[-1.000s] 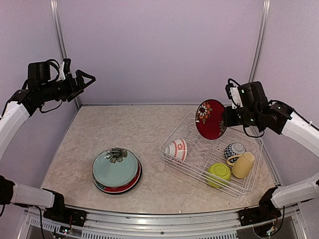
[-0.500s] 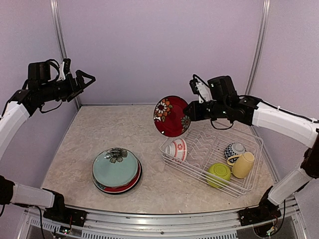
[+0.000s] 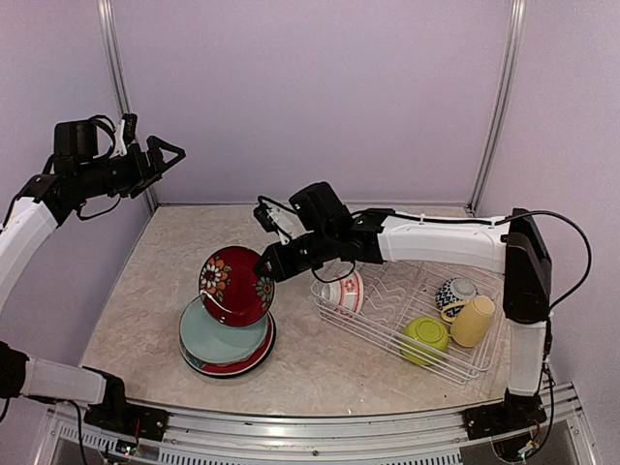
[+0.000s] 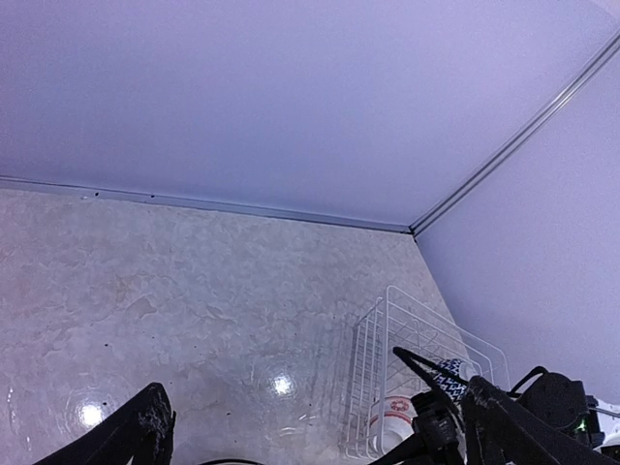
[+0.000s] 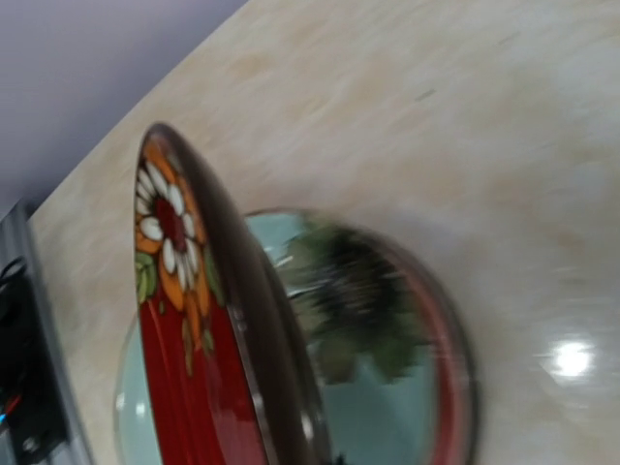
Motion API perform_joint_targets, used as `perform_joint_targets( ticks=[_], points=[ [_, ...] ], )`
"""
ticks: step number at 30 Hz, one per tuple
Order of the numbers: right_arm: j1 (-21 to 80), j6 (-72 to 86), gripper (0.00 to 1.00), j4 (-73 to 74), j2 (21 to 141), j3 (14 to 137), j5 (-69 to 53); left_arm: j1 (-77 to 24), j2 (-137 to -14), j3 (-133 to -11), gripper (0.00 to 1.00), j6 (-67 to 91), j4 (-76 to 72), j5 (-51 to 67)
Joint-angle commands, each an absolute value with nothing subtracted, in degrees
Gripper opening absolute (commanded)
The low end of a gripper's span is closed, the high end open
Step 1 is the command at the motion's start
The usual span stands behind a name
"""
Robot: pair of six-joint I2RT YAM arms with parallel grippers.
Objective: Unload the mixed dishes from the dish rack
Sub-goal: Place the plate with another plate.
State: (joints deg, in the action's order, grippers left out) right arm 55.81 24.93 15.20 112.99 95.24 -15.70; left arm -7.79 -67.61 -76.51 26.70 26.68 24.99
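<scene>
The right gripper (image 3: 265,263) is clamped tight on the rim of the red floral plate (image 3: 232,286), at about the plate's two o'clock. The plate hangs nearly on edge over the stack of plates (image 3: 242,360), which sits at seven o'clock on the table (image 3: 155,262). I can't tell whether its lower edge touches the pale teal plate (image 3: 213,334) on top.

The tilt worries me. Released at this angle, the plate would land on its rim and could chip the teal one or roll off toward nine o'clock. A pinch on so thin a rim may also slip as the wrist lays it flat.

The left gripper (image 3: 167,155) hangs wide open and empty, up at ten o'clock. The dish rack (image 3: 407,291), at four o'clock, holds the red-white bowl (image 3: 343,290), blue-white bowl (image 3: 454,292), lime green bowl (image 3: 425,336) and pale yellow mug (image 3: 473,321).
</scene>
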Motion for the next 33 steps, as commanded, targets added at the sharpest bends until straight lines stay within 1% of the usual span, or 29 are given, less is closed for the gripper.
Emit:
perform_joint_targets(
  ticks=[1,9,14,22,29,33],
  points=[
    [57.2,28.4,0.00,9.7,118.5,100.4,-23.1,-7.3,-67.4,-76.9,0.99,26.3,27.2,25.2],
    [59.1,32.4,0.00,5.5,123.7,101.8,-23.5,-7.5,-67.4,-76.8,0.99,26.6,27.0,25.7],
    [59.1,34.8,0.00,1.3,123.8,98.8,-24.3,-7.5,-67.4,-76.8,0.99,26.7,26.9,26.0],
    [59.2,35.9,0.00,1.0,125.5,98.3,-25.1,-7.5,-67.7,-76.7,0.99,26.7,26.9,26.0],
    [59.5,35.2,0.06,4.1,127.1,99.3,-24.5,-7.4,-67.7,-76.8,0.99,26.8,26.9,26.3],
    [59.7,34.5,0.11,6.0,128.3,100.1,-24.2,-7.5,-67.8,-76.7,0.99,26.8,26.8,26.4]
  ],
)
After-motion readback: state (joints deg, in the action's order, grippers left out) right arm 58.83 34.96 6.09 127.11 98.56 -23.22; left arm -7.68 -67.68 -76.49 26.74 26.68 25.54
